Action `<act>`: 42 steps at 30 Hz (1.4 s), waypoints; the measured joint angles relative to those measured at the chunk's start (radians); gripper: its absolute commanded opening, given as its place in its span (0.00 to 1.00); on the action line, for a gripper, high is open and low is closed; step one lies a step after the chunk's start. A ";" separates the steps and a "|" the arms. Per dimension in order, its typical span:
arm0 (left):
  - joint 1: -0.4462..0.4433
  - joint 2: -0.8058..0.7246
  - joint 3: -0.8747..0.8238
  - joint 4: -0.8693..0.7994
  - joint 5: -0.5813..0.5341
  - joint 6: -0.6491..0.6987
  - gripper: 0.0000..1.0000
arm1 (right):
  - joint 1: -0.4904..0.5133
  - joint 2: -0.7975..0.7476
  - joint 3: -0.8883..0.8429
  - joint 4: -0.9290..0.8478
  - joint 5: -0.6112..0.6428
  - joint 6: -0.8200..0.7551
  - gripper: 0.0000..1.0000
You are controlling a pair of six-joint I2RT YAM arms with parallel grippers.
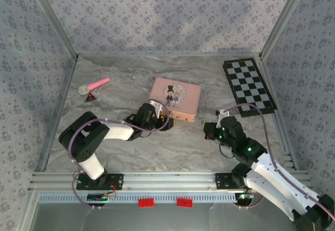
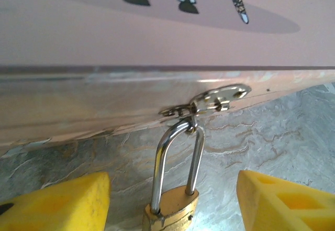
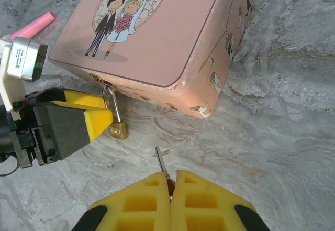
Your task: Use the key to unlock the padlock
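Brass-gold tiny padlock (image 2: 170, 210): hanging shut from front hasp of pink cartoon-lidded tin box (image 3: 157, 32). Straddled by spread-open left gripper (image 2: 172, 189). Thin metal key (image 3: 161, 160) pinched in closed right gripper (image 3: 172, 181), near box front, not yet inserted. Remaining: insert, turn.

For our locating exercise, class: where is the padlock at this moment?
In the left wrist view the padlock hangs from the hasp on the pink box, between the open fingers of the left gripper.
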 measured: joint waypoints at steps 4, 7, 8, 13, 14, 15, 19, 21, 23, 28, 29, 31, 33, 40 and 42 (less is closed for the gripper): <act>-0.013 0.034 0.035 -0.042 -0.005 0.005 0.63 | 0.002 -0.001 0.000 0.002 0.000 0.003 0.00; -0.015 0.048 0.050 -0.057 -0.008 0.007 0.58 | 0.002 -0.001 0.000 0.007 0.000 0.005 0.00; -0.015 0.053 0.055 -0.058 -0.008 0.007 0.55 | 0.002 -0.001 0.000 0.008 0.000 0.006 0.00; -0.015 0.080 0.079 -0.063 -0.018 0.004 0.48 | 0.002 0.000 0.000 0.010 0.000 0.006 0.00; -0.015 0.080 0.079 -0.063 -0.018 0.003 0.46 | 0.002 0.000 0.000 0.010 0.000 0.006 0.00; -0.015 0.081 0.079 -0.063 -0.019 0.003 0.44 | 0.002 0.000 0.000 0.010 0.000 0.006 0.00; -0.015 0.087 0.079 -0.056 -0.018 -0.004 0.36 | 0.002 0.000 0.000 0.013 0.000 0.014 0.00; -0.021 0.089 0.079 -0.048 -0.020 -0.008 0.31 | 0.002 0.000 0.000 0.016 0.000 0.021 0.00; -0.027 0.091 0.079 -0.043 -0.023 -0.010 0.27 | 0.002 0.000 0.000 0.021 0.000 0.026 0.00; -0.034 0.091 0.074 -0.031 -0.038 -0.012 0.22 | 0.002 0.000 0.000 0.023 0.000 0.032 0.00; -0.034 0.091 0.072 -0.025 -0.039 -0.013 0.21 | 0.002 0.000 0.000 0.024 0.000 0.032 0.00; -0.035 0.090 0.067 -0.016 -0.042 -0.013 0.21 | 0.002 0.000 0.000 0.029 -0.001 0.032 0.00; -0.036 0.090 0.065 -0.012 -0.045 -0.013 0.19 | 0.002 0.000 0.000 0.031 -0.001 0.032 0.00; -0.041 0.077 0.056 -0.005 -0.045 -0.051 0.17 | 0.005 0.000 0.000 0.035 -0.005 0.045 0.00; -0.044 0.077 0.056 -0.003 -0.045 -0.066 0.15 | 0.007 0.000 -0.005 0.043 -0.008 0.058 0.00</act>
